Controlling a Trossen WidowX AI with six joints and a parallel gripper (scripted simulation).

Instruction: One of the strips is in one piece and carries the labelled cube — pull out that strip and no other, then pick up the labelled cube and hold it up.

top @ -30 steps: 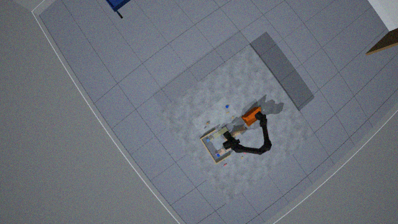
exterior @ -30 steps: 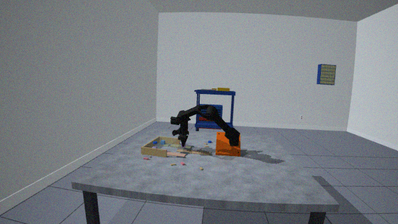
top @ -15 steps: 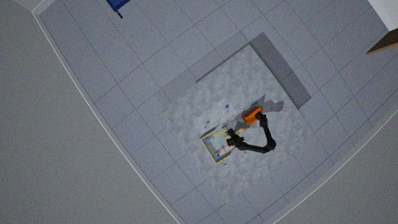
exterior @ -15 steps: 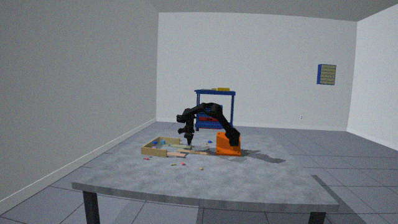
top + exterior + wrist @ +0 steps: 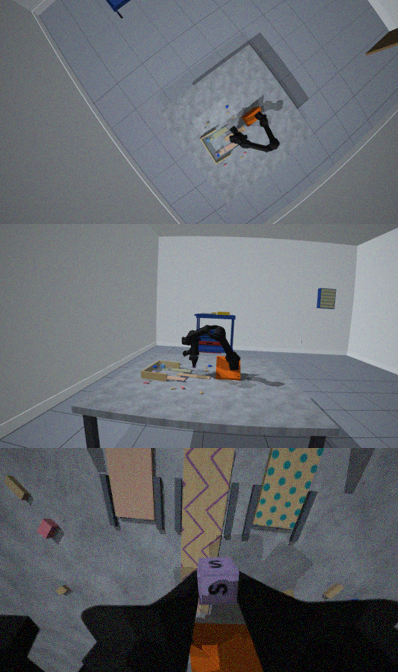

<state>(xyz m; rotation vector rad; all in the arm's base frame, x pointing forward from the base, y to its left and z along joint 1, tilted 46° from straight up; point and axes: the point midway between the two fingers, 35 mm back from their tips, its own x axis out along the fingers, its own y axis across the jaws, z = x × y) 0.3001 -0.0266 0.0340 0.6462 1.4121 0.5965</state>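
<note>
My gripper (image 5: 194, 363) is shut on the purple cube (image 5: 218, 588), which shows a black letter S on two faces. It holds the cube up above the table, over the zigzag strip. The zigzag strip (image 5: 200, 503) (image 5: 193, 376) (image 5: 242, 129) lies between dark rails and reaches out toward the orange box. The plain pinkish strip (image 5: 131, 488) (image 5: 176, 378) (image 5: 230, 146) lies on one side of it and the teal-dotted strip (image 5: 285, 488) (image 5: 181, 370) on the other. In the top view the arm hides the cube and fingertips.
A low wooden frame (image 5: 153, 376) (image 5: 208, 150) stands at the strips' far ends, with blue cubes (image 5: 218, 155) (image 5: 155, 366) inside. The orange box (image 5: 250, 117) (image 5: 223, 370) stands by the arm's base. Small loose blocks, among them a red one (image 5: 47, 528) (image 5: 183, 387), lie on both sides.
</note>
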